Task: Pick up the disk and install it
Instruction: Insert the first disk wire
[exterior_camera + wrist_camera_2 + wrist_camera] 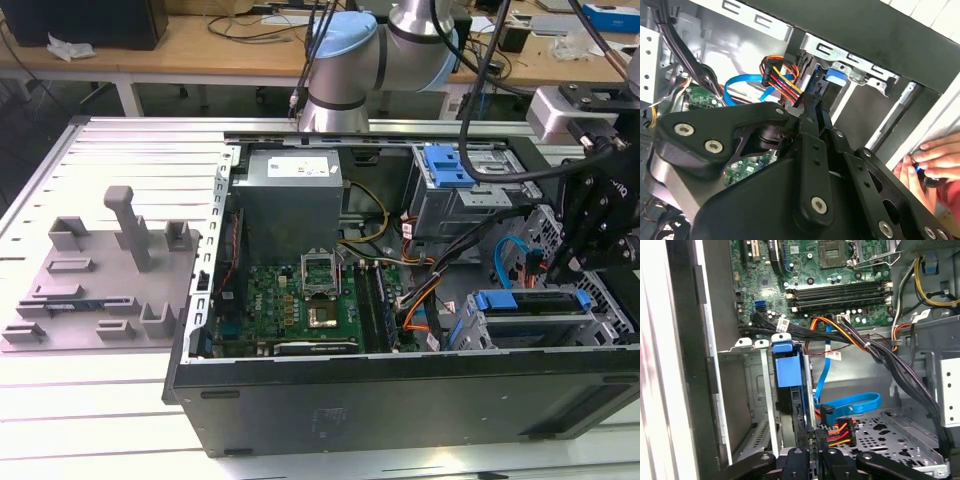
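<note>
Claw point(811, 440) closed, tilted down twd disk point(788, 371) in bay point(747, 390).

One open black metal computer case point(400, 400) holds one green motherboard point(300, 305), one big grey metal box point(290, 200) and one blue-framed disk point(788, 371). One grey plastic fixture plate point(100, 280) lies alongside.

The disk point(788, 371) stands on edge in a slot of the metal drive cage point(747, 390) inside the open computer case, its bright blue frame end facing outward; it seems pushed nearly home, silver body hidden
</note>
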### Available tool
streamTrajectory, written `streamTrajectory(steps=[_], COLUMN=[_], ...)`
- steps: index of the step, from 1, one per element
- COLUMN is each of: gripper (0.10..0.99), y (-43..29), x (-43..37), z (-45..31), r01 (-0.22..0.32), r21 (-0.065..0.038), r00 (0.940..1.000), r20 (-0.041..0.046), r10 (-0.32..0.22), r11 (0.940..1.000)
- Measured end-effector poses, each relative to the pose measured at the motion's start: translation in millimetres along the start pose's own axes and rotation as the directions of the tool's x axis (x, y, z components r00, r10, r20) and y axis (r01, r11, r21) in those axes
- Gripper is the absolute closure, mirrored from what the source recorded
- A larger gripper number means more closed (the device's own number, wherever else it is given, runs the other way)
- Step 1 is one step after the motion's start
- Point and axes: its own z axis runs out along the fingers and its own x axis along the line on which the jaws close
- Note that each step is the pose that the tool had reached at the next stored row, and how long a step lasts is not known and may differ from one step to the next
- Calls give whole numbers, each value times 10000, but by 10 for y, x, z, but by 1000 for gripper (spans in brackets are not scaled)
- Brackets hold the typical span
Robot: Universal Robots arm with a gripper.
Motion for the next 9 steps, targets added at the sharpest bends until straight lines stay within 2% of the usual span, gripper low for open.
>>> streamTrajectory(steps=[1,3,5,9], gripper=[918,918,918,918], y=[-7,-24,-47,-47], x=[0,0,5,13], z=[-7,-15,-16,-16], r01=[-6,-8,-6,-7], r21=[-31,-87,-133,-135], r00=[10000,10000,10000,10000], r20=[-51,-85,-96,-92], r10=[6,7,5,6], r11=[10000,10000,9999,9999])
